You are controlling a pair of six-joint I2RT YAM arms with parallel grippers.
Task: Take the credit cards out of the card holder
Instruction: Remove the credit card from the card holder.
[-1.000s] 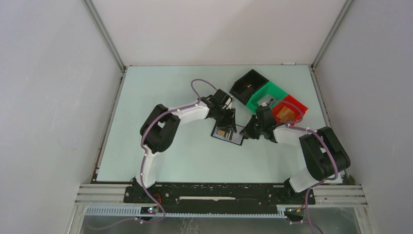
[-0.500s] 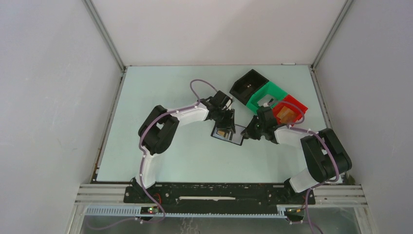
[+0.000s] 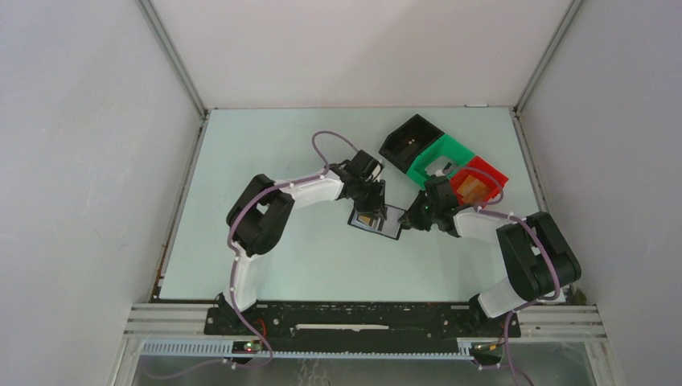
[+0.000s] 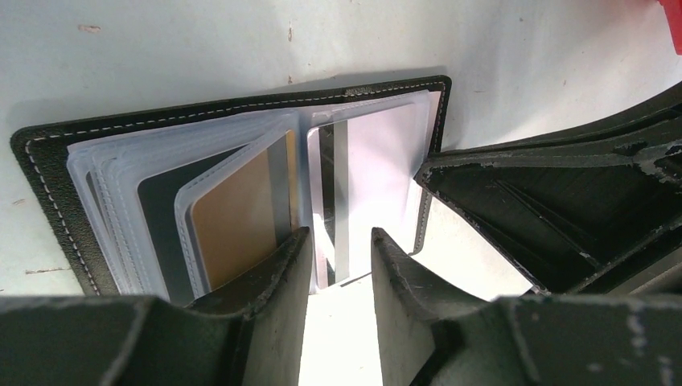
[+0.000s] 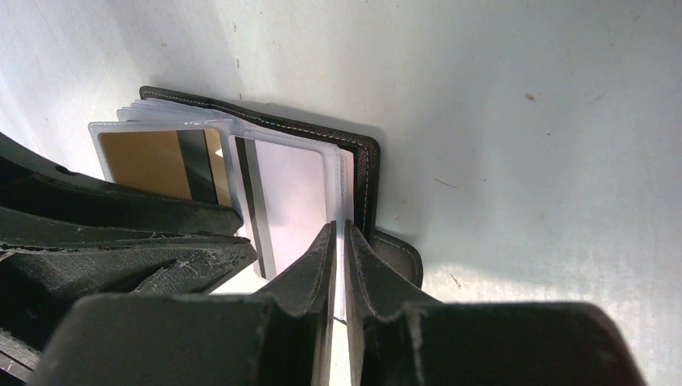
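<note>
The card holder (image 3: 376, 222) lies open on the table, black leather (image 4: 241, 104) with clear sleeves. A pale credit card (image 4: 378, 173) with a dark stripe sits in the right sleeve (image 5: 293, 193). A gold-tan card (image 4: 233, 217) fills the sleeve to its left. My left gripper (image 4: 338, 235) is open at the holder's near edge, its fingers on either side of the striped edge of a sleeve. My right gripper (image 5: 338, 227) is shut on the thin edge of the outer clear sleeve, beside the holder's black closure tab (image 5: 398, 253).
Three open bins stand in a row at the back right: black (image 3: 410, 138), green (image 3: 438, 157) and red (image 3: 485, 178), the red one holding an orange-tan piece (image 3: 474, 190). The two grippers stand close together over the holder. Grey walls enclose the table.
My left gripper's jaws have narrowed around the sleeve edge. Both arms and the card holder have barely moved.
</note>
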